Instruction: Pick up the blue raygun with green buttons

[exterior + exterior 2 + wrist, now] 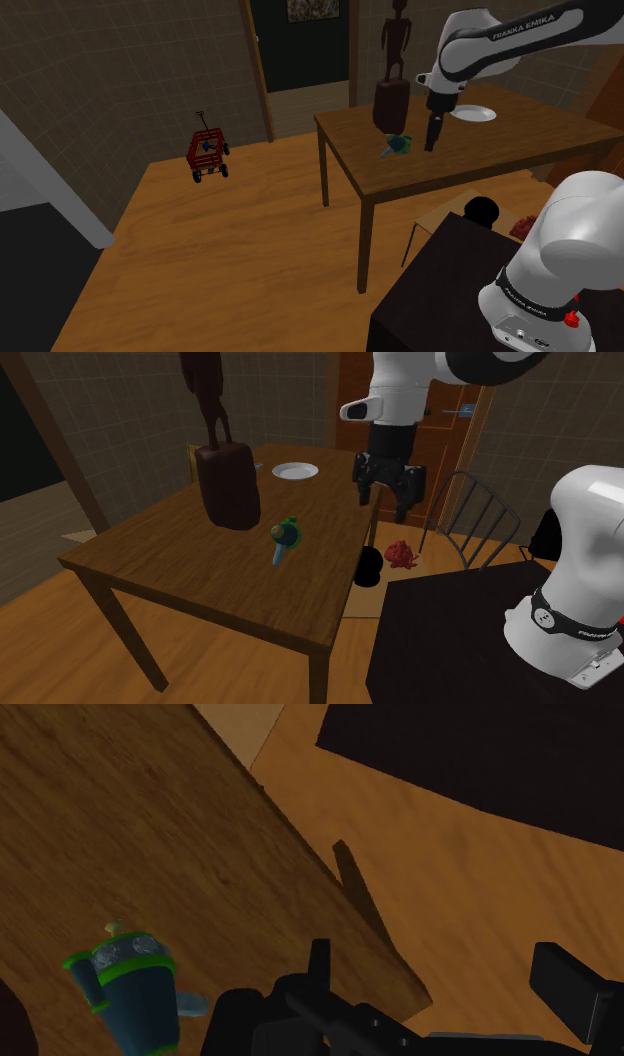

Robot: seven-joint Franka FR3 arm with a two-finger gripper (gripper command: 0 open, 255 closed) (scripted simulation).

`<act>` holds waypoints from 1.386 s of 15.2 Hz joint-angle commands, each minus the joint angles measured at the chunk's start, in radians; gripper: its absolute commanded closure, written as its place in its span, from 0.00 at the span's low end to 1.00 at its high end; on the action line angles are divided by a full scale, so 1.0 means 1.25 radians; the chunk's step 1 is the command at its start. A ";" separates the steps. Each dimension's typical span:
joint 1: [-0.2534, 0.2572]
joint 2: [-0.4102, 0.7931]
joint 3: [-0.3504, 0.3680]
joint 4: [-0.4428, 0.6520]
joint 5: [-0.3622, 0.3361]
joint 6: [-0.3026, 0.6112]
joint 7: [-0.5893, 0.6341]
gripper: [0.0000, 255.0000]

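black gripper [386, 500]: fingers apart, empty | stubby blue green-trimmed raygun [130, 992]: outside the fingers, off to one side | risk: descending here probably strikes brown wooden table [120, 824] edge, missing raygun

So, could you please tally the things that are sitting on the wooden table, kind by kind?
blue raygun: 1
dark figure statue: 1
white plate: 1
small grey thing: 1
Total: 4
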State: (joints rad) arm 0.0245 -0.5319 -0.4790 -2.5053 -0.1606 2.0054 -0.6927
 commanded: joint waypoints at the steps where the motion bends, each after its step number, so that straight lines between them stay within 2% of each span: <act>1: 0.017 0.049 -0.047 0.020 0.010 0.049 -0.078 0.00; 4: 0.057 0.139 -0.119 0.068 0.055 0.111 -0.197 0.00; 6: 0.089 0.205 -0.168 0.107 0.106 0.146 -0.287 0.00; 8: 0.122 0.279 -0.214 0.151 0.176 0.171 -0.387 0.00; 11: 0.152 0.405 -0.266 0.231 0.319 0.184 -0.555 0.00; 14: 0.132 0.540 -0.269 0.326 0.474 0.163 -0.718 0.00; 17: 0.068 0.657 -0.230 0.432 0.594 0.126 -0.843 0.00; 18: 0.048 0.687 -0.216 0.464 0.620 0.114 -0.871 0.00; 21: 0.039 0.705 -0.204 0.454 0.641 0.134 -0.889 0.00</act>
State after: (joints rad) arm 0.0804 0.3361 -0.7411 -1.9379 0.6248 2.1660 -1.7887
